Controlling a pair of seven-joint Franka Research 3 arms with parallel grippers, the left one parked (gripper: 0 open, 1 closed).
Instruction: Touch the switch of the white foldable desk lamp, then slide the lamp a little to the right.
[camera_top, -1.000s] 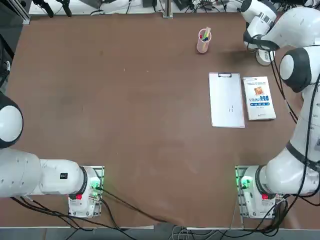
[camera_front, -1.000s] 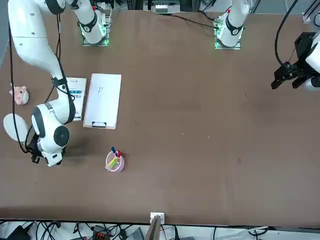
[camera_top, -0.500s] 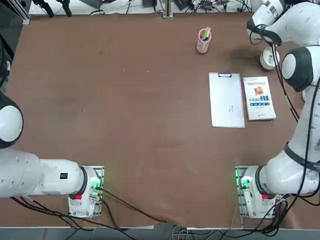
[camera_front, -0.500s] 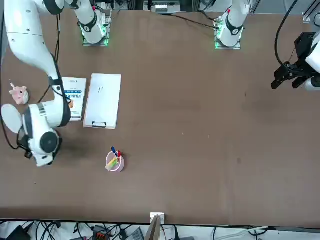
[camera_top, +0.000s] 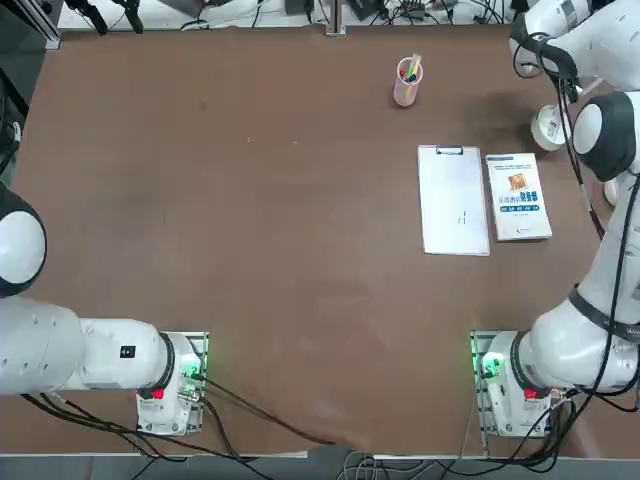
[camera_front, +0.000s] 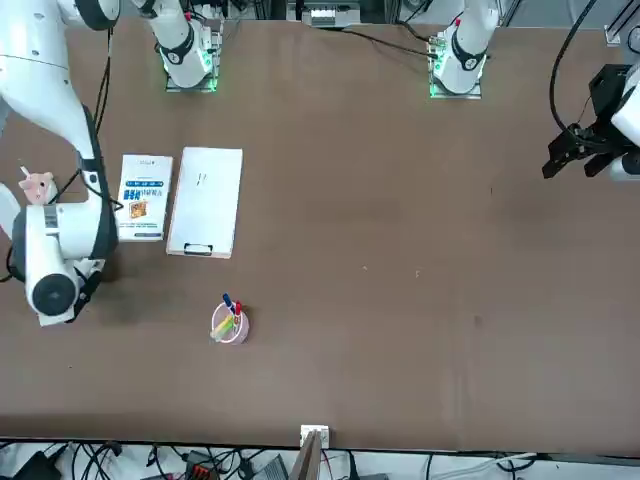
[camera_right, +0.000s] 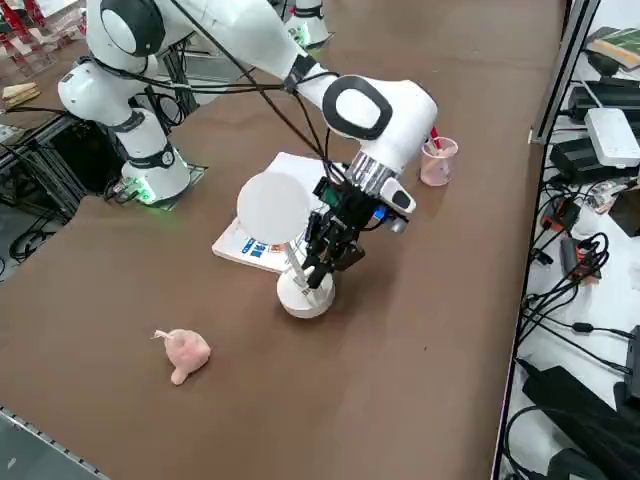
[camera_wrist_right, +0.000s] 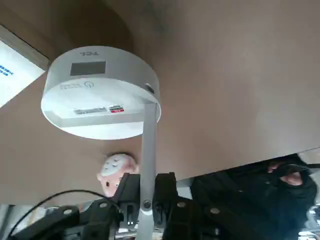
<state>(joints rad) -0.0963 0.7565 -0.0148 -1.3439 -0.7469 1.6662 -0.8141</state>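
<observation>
Rightward went the lamp (camera_right: 300, 262) — since a second earlier it slid toward the tabletop's (camera_right: 420, 330) right edge, ending near the pink toy (camera_right: 184, 351), beyond the booklet (camera_top: 517, 196). Right gripper (camera_right: 325, 262) sat clamped shut around the lamp's thin arm — just above its round base.

I see a plain brown table (camera_top: 250, 200). The white foldable desk lamp (camera_right: 300, 290) is white all over, with a grey panel on its base. The pen cup (camera_top: 406, 85) is pink, the clipboard (camera_top: 453, 200) white, the booklet (camera_top: 517, 195) white with blue and orange print, and the small toy (camera_right: 183, 352) pink.
</observation>
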